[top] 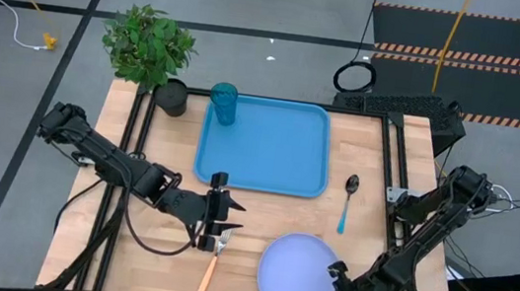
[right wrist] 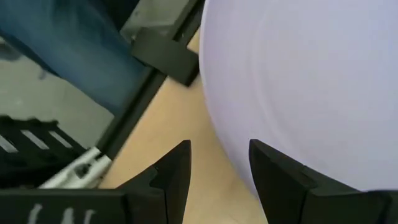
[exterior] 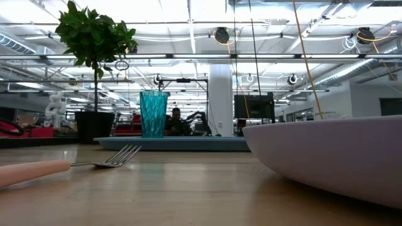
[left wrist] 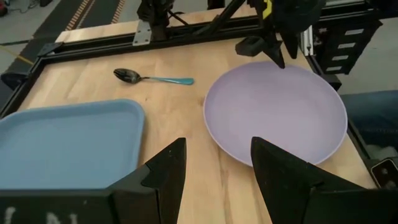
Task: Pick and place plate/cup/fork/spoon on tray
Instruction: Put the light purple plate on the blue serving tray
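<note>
The lavender-white plate [top: 295, 277] lies on the table near its front edge. My right gripper [top: 336, 274] is open at the plate's right rim; in its wrist view [right wrist: 217, 168] one finger stands over the plate [right wrist: 298, 81] and one over the bare wood. The fork [top: 213, 259] lies flat on the table left of the plate. My left gripper [top: 216, 222] is open and empty above the fork's head. The spoon [top: 347, 201] lies right of the blue tray [top: 262, 166]. The teal cup [top: 223, 103] stands upright in the tray's far left corner. My right gripper has its open fingers on either side of the plate's right rim [right wrist: 214, 134], coming from the table's right side. I cannot tell whether a finger touches the rim. The plate rests on the table.
A green plant in a black pot [top: 171, 97] stands at the table's far left corner, beside the tray. Black frame rails [top: 393, 152] run along the table's left and right sides. In the left wrist view the tray [left wrist: 68, 140], spoon [left wrist: 152, 78] and plate [left wrist: 277, 115] lie ahead.
</note>
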Robot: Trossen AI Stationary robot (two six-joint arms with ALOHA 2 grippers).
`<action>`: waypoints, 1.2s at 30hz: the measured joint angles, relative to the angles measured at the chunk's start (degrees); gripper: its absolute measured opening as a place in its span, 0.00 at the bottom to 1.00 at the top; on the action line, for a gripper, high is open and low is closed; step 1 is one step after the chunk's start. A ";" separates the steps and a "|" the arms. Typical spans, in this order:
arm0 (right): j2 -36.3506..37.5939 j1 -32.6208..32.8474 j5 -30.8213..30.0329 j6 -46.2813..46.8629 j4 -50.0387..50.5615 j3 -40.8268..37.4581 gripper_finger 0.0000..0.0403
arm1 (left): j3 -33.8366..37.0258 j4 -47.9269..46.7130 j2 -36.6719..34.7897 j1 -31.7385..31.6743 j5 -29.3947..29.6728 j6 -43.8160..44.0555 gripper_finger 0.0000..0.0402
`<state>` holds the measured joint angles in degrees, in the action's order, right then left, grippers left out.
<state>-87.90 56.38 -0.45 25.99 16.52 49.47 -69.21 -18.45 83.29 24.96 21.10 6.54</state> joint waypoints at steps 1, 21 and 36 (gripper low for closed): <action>0.00 0.00 -0.38 -0.84 -0.11 -0.30 0.38 | 0.00 0.02 0.00 -0.14 0.00 -0.04 0.46; 0.02 0.00 -2.40 -13.64 -2.10 -3.04 0.05 | 0.00 0.58 0.00 -3.18 0.02 -1.79 0.46; 7.74 0.00 -5.49 -16.79 -0.96 0.84 0.00 | 0.00 1.25 0.00 -3.68 0.02 -3.31 0.46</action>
<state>-80.15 56.38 -5.94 9.20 15.56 50.31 -69.21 -17.20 83.29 21.28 21.12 3.22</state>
